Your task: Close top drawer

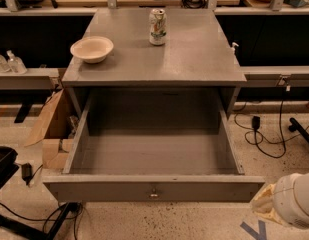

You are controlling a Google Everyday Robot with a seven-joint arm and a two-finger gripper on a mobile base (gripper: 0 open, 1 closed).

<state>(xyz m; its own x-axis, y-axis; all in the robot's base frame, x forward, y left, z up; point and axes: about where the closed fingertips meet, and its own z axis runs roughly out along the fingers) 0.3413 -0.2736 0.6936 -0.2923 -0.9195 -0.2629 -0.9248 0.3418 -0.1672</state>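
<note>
Top drawer (153, 188) is pulled fully out toward 6 o'clock, under the grey table (194, 59). The close has not started. The pincer (281, 208) sits low at 4 o'clock, just off the right end of the drawer front and apart from it. Can't tell if it is released or clenched.

To do it well, bring the pincer to the middle of the front panel near the knob (154, 192) and push straight toward 12 o'clock. An off-centre shove at the right corner would likely skew the drawer on its runners.

The drawer is wide, deep and grey-painted, with a flat front, one small central metal knob and nothing inside. A bowl (92, 49) sits at 10 o'clock on the table and a can (157, 27) at 12 — neither is in the way.
</note>
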